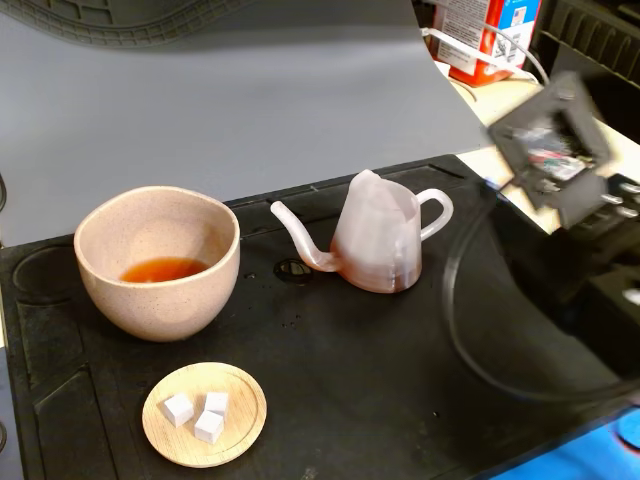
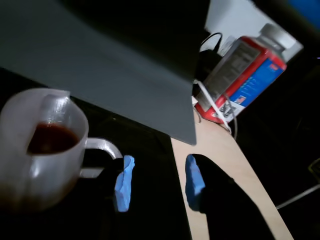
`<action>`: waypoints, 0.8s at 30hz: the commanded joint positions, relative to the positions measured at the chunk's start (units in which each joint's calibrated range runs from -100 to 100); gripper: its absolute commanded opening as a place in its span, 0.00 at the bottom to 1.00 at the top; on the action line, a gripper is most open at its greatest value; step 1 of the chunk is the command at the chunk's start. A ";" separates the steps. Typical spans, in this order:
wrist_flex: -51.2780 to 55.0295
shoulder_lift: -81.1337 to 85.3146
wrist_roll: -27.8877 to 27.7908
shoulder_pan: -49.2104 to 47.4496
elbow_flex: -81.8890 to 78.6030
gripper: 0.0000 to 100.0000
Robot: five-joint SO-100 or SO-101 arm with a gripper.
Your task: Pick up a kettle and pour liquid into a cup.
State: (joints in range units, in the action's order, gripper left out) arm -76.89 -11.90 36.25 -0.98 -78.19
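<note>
The kettle (image 1: 378, 240) stands upright on the black mat at centre, its spout pointing left toward the cup (image 1: 150, 312). The cup holds a little reddish-brown liquid (image 1: 163, 269). In the wrist view the kettle (image 2: 30, 170) is at lower left with dark red liquid (image 2: 50, 139) inside, its loop handle pointing right. My gripper (image 2: 157, 182) is open and empty, its blue-padded fingers (image 2: 123, 182) just right of the handle, not around it. In the fixed view my arm (image 1: 550, 150) is a blur right of the kettle.
A wooden saucer (image 1: 245, 425) with three white cubes lies in front of the cup. A red and blue bottle (image 1: 490, 35) stands at back right on the tan table and also shows in the wrist view (image 2: 245, 75). A grey board (image 1: 250, 100) backs the mat. A cable (image 1: 452, 320) loops at right.
</note>
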 commanded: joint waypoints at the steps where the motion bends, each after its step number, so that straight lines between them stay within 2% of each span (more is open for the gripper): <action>1: -1.06 13.18 0.30 -0.58 -6.84 0.08; 3: -1.06 20.43 0.30 -0.58 -10.20 0.01; 9: -0.71 38.69 0.30 -0.58 -15.73 0.01; 14: 9.32 52.60 0.30 -4.30 -13.55 0.01; 19: 31.89 69.84 3.35 -7.42 -7.02 0.01; 24: 70.02 92.45 11.59 -6.66 -6.66 0.01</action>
State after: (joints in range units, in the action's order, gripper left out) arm -26.83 69.52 44.05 -7.48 -87.05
